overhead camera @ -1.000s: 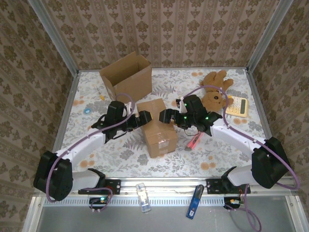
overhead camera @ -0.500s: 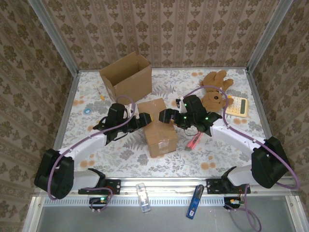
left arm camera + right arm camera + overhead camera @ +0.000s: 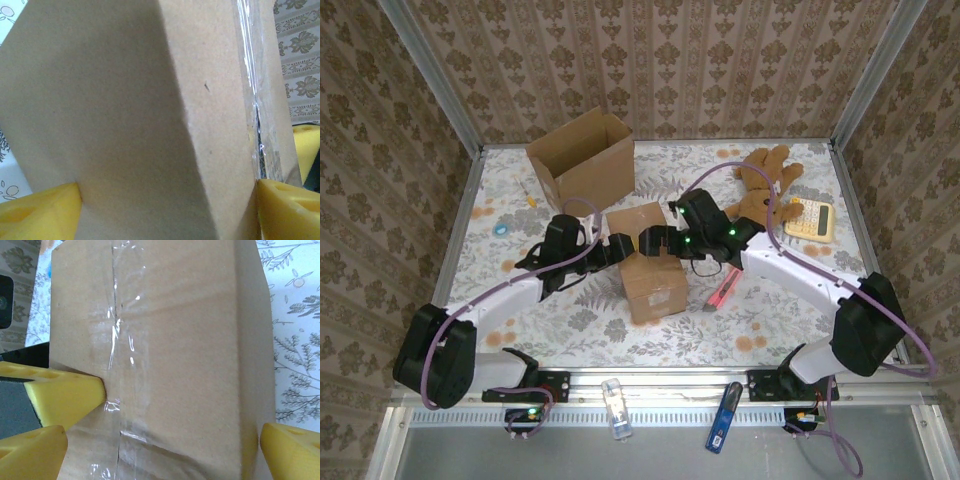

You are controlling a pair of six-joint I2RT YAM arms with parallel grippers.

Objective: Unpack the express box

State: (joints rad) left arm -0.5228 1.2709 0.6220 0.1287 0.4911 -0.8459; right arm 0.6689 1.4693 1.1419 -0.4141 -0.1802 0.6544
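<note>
Floral counter [image 3: 575, 322]: taped box [image 3: 654, 288] at the middle, open box [image 3: 582, 160] far left, teddy [image 3: 767, 168] and calculator [image 3: 810, 217] far right, red cutter [image 3: 724, 291] near the taped box.

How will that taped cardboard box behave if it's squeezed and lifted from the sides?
The taped box probably feels stiff: its cardboard walls look flat where the left gripper meets them. The glossy tape could be slippery; bare cardboard likely grips better. It appears to lie lengthwise on the table, so a high push is unlikely to tip it.
</note>
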